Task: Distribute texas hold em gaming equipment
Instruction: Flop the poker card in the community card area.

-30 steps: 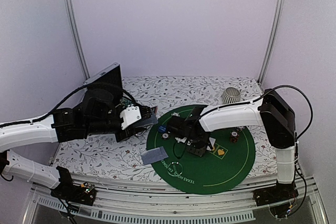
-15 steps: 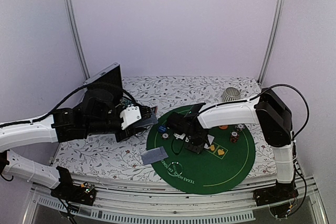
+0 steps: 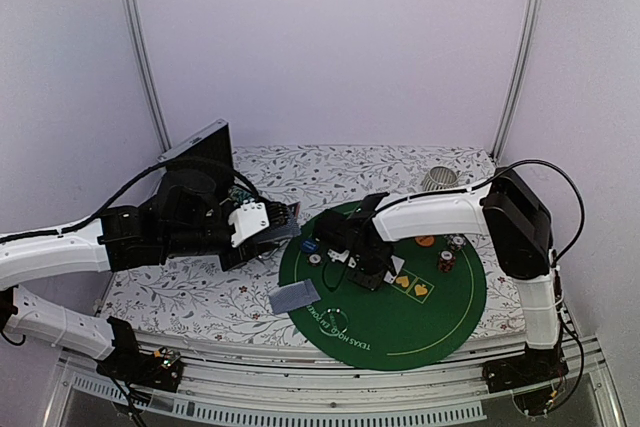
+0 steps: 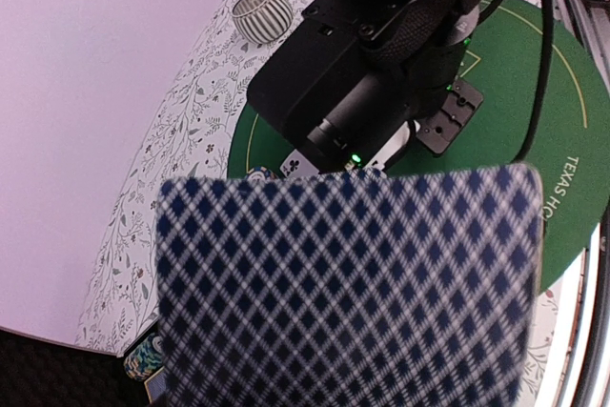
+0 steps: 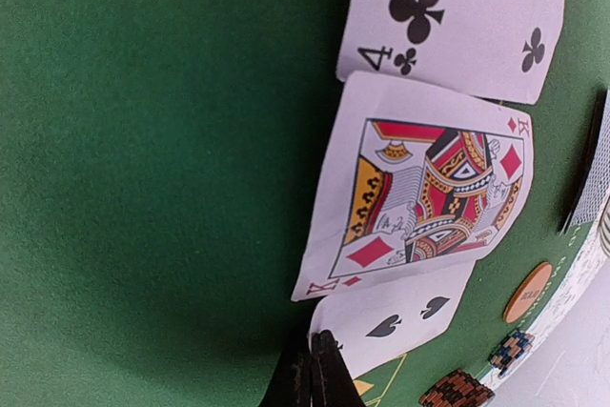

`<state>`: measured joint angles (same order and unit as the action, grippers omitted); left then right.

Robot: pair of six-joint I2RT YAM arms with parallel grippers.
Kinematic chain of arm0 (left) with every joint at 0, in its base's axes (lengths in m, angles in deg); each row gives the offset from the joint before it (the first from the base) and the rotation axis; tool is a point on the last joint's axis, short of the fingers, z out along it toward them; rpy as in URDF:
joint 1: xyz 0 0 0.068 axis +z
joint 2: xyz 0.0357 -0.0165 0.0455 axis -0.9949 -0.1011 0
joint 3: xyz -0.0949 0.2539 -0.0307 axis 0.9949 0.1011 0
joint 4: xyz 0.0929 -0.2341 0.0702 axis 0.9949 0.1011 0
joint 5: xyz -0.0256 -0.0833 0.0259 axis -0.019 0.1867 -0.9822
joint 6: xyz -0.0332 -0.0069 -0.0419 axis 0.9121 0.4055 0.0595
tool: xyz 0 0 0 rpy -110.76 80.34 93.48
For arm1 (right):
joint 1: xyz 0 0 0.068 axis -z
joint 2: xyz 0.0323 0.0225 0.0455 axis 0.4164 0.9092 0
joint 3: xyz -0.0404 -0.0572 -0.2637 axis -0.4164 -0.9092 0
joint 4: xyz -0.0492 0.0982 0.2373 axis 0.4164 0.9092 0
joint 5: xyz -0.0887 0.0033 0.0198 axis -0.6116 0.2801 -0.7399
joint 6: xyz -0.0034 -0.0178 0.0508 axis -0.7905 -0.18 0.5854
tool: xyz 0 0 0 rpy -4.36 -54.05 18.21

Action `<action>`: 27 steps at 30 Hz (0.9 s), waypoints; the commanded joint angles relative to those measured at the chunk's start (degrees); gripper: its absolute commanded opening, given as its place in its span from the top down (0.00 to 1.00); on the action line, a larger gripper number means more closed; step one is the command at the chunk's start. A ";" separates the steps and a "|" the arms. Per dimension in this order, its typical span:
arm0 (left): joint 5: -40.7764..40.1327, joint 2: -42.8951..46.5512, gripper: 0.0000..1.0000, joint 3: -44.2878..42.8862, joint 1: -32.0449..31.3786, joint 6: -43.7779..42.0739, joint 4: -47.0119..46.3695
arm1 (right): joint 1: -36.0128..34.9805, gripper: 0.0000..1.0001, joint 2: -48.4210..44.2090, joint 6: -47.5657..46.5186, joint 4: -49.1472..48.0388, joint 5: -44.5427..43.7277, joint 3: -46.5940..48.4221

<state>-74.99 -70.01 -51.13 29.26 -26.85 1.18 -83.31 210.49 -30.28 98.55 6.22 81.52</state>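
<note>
Risk: right claw, pinched shut, holds the edge of the spade card on the green mat and could shove it under the king. Meanwhile left claw is clamped on the checked-back deck.

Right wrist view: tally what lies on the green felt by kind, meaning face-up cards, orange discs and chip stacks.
Face-up cards: 3 (four of clubs, king of diamonds, spade card)
Orange disc: 1
Chip stacks: 2 (blue-striped stack, red-brown stack)
Total: 6
</note>
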 commanded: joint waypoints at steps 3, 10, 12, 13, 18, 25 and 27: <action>0.16 0.53 0.57 0.44 0.63 -0.29 -1.02 | 1.26 0.98 2.64 6.17 4.41 2.45 4.39; 0.28 0.51 0.57 0.36 0.62 -0.25 -0.98 | 1.22 0.98 3.41 8.58 8.19 5.44 6.07; 0.26 0.55 0.57 0.36 0.61 -0.23 -1.01 | 1.21 0.98 3.58 9.11 9.00 6.06 6.04; 0.23 0.53 0.57 0.36 0.62 -0.27 -1.02 | 1.18 0.98 3.66 9.19 9.27 6.41 5.95; 0.36 0.58 0.57 0.36 0.62 -0.23 -1.01 | 1.17 0.98 3.37 9.57 9.37 6.96 6.31; 0.22 0.58 0.57 0.36 0.62 -0.25 -0.98 | 1.27 0.98 4.51 8.07 7.04 9.02 8.55; 0.19 0.58 0.57 0.36 0.62 -0.23 -0.96 | 1.22 0.97 5.21 8.04 6.99 8.96 9.27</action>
<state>-75.01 -70.01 -51.13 29.26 -26.85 1.18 -82.28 213.37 -22.06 106.59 13.21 88.45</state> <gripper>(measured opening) 0.431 0.028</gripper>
